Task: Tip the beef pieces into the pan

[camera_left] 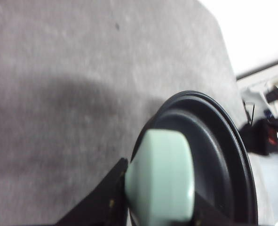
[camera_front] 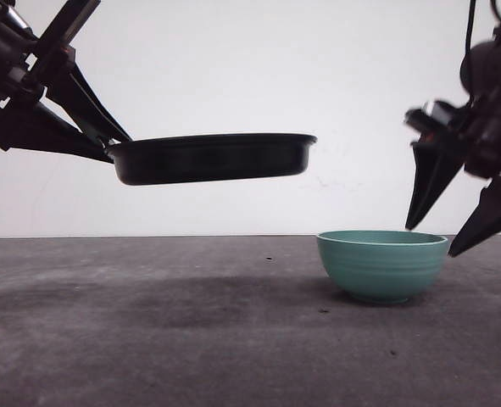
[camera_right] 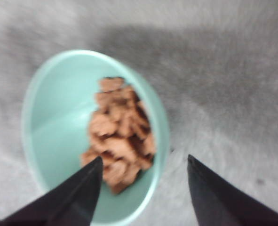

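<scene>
The black pan (camera_front: 212,158) hangs level in the air at the left, well above the table. My left gripper (camera_front: 108,149) is shut on its mint-green handle (camera_left: 161,178), with the black pan (camera_left: 218,155) beyond the handle. A teal ribbed bowl (camera_front: 382,264) stands on the table at the right. It holds the beef pieces (camera_right: 119,134), a reddish-brown heap in the teal bowl (camera_right: 49,132). My right gripper (camera_front: 432,240) hovers open just above the bowl's right rim. In its wrist view the right gripper (camera_right: 145,162) straddles the rim, one finger over the bowl's inside, one outside.
The dark grey table (camera_front: 148,339) stretches in front of a white back wall. Under the raised pan lies only its shadow. Some dark equipment (camera_left: 270,127) sits beyond the table's edge in the left wrist view.
</scene>
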### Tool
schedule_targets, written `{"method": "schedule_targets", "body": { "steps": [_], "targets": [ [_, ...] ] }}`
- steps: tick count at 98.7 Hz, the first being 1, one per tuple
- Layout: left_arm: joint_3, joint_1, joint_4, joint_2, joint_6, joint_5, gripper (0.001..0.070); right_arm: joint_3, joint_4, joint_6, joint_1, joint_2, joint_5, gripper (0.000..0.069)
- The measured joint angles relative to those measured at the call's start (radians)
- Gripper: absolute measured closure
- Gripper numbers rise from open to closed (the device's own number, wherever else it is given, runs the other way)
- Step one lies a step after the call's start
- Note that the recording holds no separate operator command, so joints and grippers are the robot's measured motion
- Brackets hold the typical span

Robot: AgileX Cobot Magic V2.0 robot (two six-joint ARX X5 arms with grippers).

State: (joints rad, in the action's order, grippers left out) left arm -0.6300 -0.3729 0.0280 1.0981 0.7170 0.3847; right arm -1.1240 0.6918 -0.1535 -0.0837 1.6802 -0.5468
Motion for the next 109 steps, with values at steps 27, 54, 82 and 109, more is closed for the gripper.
{"method": "schedule_targets", "body": {
  "steps": [27, 54, 82, 109],
  "targets": [
    [0.0, -0.035, 0.036, 0.0, -0.029, -0.002, 0.0654, 0.0, -0.077, -0.003, 0.001, 0.024, -0.001, 0.0633],
    [0.0, -0.053, 0.06, 0.0, -0.041, -0.015, 0.0654, 0.002, -0.145, -0.009, -0.005, 0.011, -0.036, 0.0677],
    [-0.023, -0.066, 0.138, 0.0, -0.041, -0.016, 0.0654, 0.006, -0.321, -0.053, -0.091, -0.285, 0.031, 0.0677],
    [-0.167, -0.083, 0.208, 0.0, -0.046, -0.019, 0.0654, 0.006, -0.344, -0.019, -0.41, -0.487, 0.396, 0.0679]
  ]
}}
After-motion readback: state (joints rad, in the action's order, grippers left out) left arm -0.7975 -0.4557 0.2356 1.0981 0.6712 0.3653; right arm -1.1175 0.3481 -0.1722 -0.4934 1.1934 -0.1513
